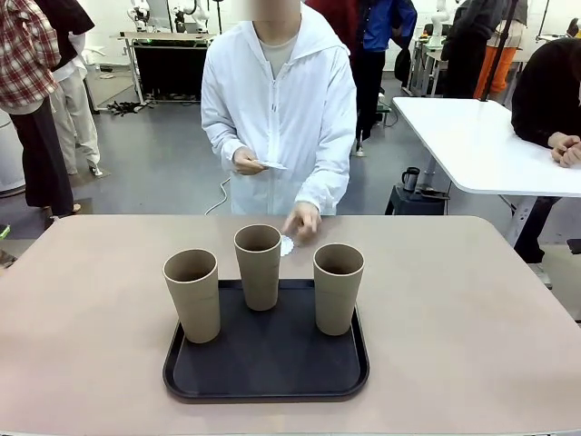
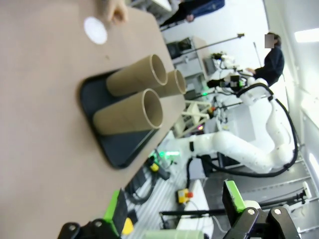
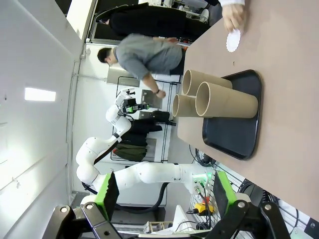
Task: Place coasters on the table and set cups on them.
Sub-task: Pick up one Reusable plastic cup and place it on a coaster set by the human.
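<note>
The person's hand (image 1: pixel 301 220), fingers loosely spread, is at the far edge of the table (image 1: pixel 472 318), laying one coaster (image 1: pixel 287 244) flat there. The other hand (image 1: pixel 245 162) holds what look like the remaining coasters (image 1: pixel 270 165) close to the body. Nearer, all three cups (image 1: pixel 259 266) stand on the black tray (image 1: pixel 268 363) by the near edge, none on a coaster. The left gripper (image 2: pixel 174 206) and right gripper (image 3: pixel 165 194) hang back with jaws apart and empty, so I judge the task barely begun.
</note>
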Available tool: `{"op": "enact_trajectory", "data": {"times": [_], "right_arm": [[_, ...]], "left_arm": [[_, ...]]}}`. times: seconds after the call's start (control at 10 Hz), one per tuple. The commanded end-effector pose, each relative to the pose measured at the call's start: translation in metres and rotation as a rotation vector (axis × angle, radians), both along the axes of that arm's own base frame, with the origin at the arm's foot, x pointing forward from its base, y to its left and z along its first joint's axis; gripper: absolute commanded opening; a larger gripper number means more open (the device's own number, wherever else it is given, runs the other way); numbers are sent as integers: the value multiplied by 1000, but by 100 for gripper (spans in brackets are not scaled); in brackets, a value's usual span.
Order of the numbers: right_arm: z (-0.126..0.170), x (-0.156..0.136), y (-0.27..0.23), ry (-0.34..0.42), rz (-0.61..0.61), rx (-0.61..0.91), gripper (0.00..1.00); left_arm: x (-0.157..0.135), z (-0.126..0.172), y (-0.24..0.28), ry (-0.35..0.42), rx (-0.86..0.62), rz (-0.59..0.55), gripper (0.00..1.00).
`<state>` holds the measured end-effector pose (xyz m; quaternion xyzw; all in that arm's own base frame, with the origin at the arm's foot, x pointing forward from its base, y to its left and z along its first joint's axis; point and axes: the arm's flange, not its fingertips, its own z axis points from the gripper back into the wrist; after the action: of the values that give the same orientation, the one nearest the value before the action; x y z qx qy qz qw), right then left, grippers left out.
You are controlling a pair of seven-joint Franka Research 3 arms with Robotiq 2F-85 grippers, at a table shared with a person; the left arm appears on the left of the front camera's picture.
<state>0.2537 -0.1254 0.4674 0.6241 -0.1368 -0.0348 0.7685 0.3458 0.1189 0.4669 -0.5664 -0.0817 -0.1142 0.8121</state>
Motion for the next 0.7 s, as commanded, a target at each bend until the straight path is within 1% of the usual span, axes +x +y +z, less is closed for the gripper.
{"op": "enact_trajectory", "data": {"times": [0.0,0.5,0.6], "right_arm": [[0,1,-1,-4,-3,2,100],[0,0,0,0,0,0,100],[8,12,5,-135,185,-78,100]], "left_arm": [[-1,2,2,-4,-10,1,100],[-1,2,2,-4,-10,1,100],[-1,2,2,-4,-10,1,100]]}}
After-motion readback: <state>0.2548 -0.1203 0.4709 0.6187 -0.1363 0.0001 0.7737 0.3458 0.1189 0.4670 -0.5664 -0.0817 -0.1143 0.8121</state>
